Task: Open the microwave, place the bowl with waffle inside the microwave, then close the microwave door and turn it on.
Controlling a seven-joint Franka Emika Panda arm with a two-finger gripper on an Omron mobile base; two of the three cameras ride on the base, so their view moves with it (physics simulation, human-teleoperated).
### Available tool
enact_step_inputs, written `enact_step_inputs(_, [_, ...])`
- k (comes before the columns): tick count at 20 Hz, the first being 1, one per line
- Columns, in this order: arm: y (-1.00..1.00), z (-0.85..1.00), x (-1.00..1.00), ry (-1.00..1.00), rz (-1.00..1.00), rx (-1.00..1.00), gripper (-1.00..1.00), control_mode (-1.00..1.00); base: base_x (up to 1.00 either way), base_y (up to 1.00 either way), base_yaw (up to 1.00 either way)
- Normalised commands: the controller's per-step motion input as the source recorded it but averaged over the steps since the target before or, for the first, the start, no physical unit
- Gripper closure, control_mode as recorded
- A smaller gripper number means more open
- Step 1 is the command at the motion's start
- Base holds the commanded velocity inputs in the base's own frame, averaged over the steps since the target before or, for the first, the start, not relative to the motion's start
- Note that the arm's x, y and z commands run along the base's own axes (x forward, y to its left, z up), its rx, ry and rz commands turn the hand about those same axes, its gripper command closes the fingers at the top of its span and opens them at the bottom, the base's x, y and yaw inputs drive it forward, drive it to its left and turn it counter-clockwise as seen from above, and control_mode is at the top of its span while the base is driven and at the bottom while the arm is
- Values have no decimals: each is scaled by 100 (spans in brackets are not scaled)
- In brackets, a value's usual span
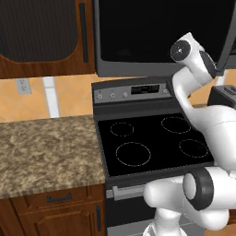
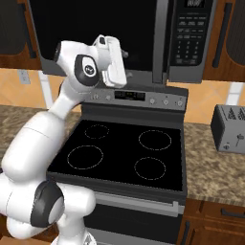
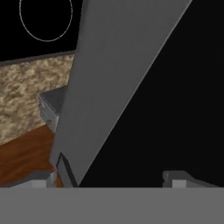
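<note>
While the white arm reaches up from the base toward the microwave [image 2: 110, 36], the gripper [image 3: 113, 177] stands with its 2 finger tips spread wide apart and nothing between them. In the hand view the left finger tip [image 3: 43, 179] sits just beside the lower edge of the microwave door [image 3: 109, 83], whose dark grey frame slants across the picture with black glass to its right; whether the tip touches the frame cannot be told.

From the right base view, the microwave hangs above the stove [image 2: 119, 150], its black front reaching across the top of the picture. A grey vertical strip [image 2: 160, 40] stands between the black front and the button panel [image 2: 189, 36]. In the left base view a thin dark grey edge [image 1: 227, 44] slants down beside the hand [image 1: 196, 57] at the microwave's right; whether this is the door swung out cannot be told for certain.

The stove top is black with 4 burner rings, and a row of knobs and a display [image 2: 129, 95] sits on its back panel. Speckled stone counter [image 1: 46, 152] lies to the stove's left, with a wooden drawer front [image 1: 57, 198] below it. A dark grey toaster [image 2: 230, 128] stands on the counter to the stove's right. A dark-paneled wooden cabinet door [image 1: 41, 34] hangs left of the microwave, above a wall outlet [image 1: 22, 85].
</note>
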Motion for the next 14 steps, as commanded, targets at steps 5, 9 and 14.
enact_step_inputs(5, [-12, 0, 95, 6, 29, 0, -100, -100, 0, 0, 0])
enact_step_inputs(9, [-1, -9, 76, 4, 28, 0, -100, -100, 0, 0, 0])
enact_step_inputs(14, [0, -21, -23, 1, 30, 2, -100, -100, 0, 0, 0])
